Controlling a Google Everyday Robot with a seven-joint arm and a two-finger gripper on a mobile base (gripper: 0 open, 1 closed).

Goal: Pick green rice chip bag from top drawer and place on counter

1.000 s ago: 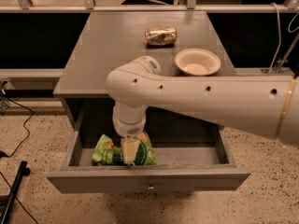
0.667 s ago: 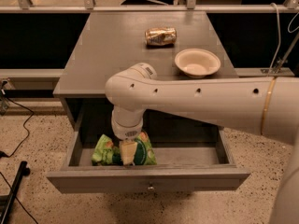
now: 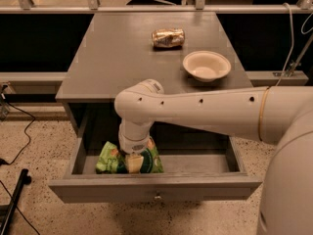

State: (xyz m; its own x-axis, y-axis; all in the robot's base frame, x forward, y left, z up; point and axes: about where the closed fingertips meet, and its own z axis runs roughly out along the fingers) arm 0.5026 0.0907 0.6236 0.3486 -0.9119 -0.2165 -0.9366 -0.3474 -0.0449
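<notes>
The green rice chip bag (image 3: 149,160) lies in the open top drawer (image 3: 156,187), at its left front. The drawer is pulled out from under the counter (image 3: 122,58), and its small knob (image 3: 157,197) shows on the front panel. My gripper (image 3: 133,161) reaches straight down into the drawer from the white arm and sits on the middle of the bag, covering part of it. The arm's wrist hides the bag's top edge.
A golden-brown can (image 3: 167,37) lies on its side at the back of the counter. A white bowl (image 3: 206,65) stands at the counter's right. A black cable (image 3: 19,146) and a dark stand foot lie on the speckled floor to the left. The drawer's right half holds nothing.
The arm's elbow has sunk lower toward the drawer, bringing the gripper down onto the bag. The bag has not moved.
</notes>
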